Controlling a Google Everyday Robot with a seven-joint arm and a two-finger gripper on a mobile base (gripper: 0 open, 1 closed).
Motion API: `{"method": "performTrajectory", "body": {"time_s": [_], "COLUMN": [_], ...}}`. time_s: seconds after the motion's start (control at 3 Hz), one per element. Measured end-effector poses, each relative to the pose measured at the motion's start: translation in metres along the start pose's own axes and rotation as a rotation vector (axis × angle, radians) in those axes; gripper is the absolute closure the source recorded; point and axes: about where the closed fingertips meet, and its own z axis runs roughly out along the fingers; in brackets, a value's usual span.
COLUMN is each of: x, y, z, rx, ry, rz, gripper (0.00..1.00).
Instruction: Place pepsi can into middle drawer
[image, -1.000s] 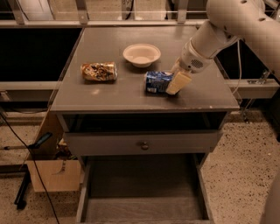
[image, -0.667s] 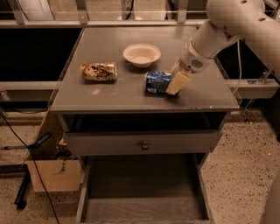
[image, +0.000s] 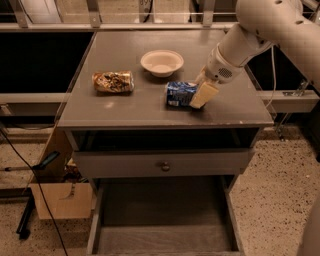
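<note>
Blue aluminium is what we are dealing with: the pepsi can (image: 179, 94) is lying on its side on the worktop (image: 227, 111), near the front edge, just in front of a white bowl (image: 161, 62) and well apart from a tan-and-brown can (image: 113, 81) lying to its left; the end effector (image: 199, 99) is sitting against the can's right end, and we are not managing to tell how far open it is or whether it has hold of anything.

We are judging the can to be light, thin-walled and easy to dent, with a smooth, rather slippery skin; lying down as it is, it is probably free to roll toward the front or back of the worktop; whether it is full or empty we are unable to say. We are therefore favouring a gentle hold across the round body near its middle, not on the silver ends.

The middle drawer (image: 165, 220) is standing pulled out low down, beneath the drawer front (image: 125, 164) with the round knob; we are expecting a carry forward over the worktop edge and down onto that flat floor.
</note>
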Motion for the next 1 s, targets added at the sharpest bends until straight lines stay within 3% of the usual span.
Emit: {"method": "performTrajectory", "body": {"time_s": [0.33,0.67,1.0], "x": [-0.008,-0.012,-0.011], "y": [-0.008,-0.011,0.001], "z": [-0.002,-0.024,-0.055], "rx": [-0.016,-0.002,0.031], "ry": [0.016,0.030,0.027], "rz": [-0.005,-0.009,-0.014], "gripper": [1.00,1.00,1.00]}}
